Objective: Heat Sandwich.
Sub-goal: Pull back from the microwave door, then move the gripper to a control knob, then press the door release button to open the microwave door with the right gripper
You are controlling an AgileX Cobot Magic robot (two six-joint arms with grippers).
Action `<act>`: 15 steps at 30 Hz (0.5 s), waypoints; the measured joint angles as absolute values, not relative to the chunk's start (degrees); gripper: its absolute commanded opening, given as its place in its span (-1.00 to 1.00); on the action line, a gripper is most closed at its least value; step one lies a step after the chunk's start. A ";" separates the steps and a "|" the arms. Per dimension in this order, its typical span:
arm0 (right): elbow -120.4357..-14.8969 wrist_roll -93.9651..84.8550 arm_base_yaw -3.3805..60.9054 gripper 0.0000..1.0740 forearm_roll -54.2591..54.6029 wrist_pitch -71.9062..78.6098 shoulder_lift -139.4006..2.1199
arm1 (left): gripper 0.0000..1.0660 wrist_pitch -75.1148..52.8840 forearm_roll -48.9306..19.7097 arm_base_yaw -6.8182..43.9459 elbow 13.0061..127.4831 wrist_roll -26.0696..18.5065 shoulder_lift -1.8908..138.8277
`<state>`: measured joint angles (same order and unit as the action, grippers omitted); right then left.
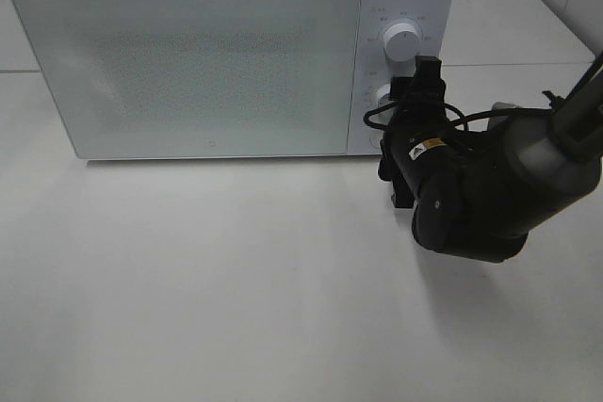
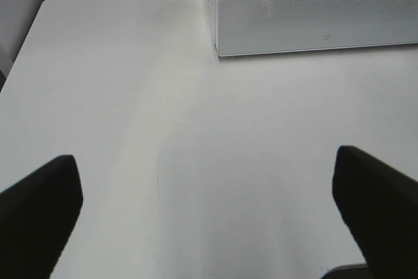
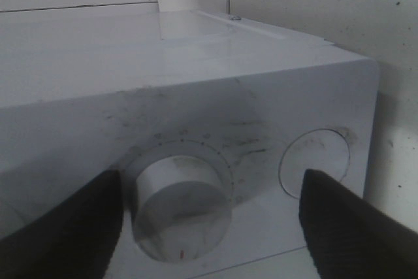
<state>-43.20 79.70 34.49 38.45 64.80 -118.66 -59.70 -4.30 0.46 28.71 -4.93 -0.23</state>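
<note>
While the left end effector (image 2: 206, 158) gapes, the right end effector (image 3: 210, 184) straddles a knob (image 3: 181, 210), wide

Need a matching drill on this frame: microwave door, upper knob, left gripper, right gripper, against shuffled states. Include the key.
1. microwave door
2. upper knob
3. left gripper
4. right gripper

A. open, fingers either side of the lower knob
B. closed
C. open above the table
D. untouched, nothing on it

Pairs: 1-B, 2-D, 3-C, 4-A
</note>
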 measured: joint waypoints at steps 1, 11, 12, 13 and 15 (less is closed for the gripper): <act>-43.20 79.70 34.49 0.44 38.33 64.80 -118.66 | 0.94 -59.70 -4.30 0.46 28.71 -4.93 -0.23; -42.40 80.16 34.38 0.42 34.89 65.72 -118.43 | 0.94 -59.70 -4.30 0.46 28.71 -4.93 -0.23; -42.40 80.16 34.38 0.42 34.89 65.72 -118.43 | 0.94 -59.70 -4.30 0.46 28.71 -4.93 -0.23; -42.11 80.21 34.38 0.42 34.26 65.78 -118.03 | 0.94 -59.70 -4.30 0.46 28.71 -4.93 -0.23; -40.57 80.21 34.32 0.42 32.83 66.00 -116.77 | 0.94 -59.70 -4.30 0.46 28.71 -4.93 -0.23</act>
<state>-40.57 80.21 34.32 32.83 66.00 -116.77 -59.70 -4.30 0.46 28.71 -4.93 -0.23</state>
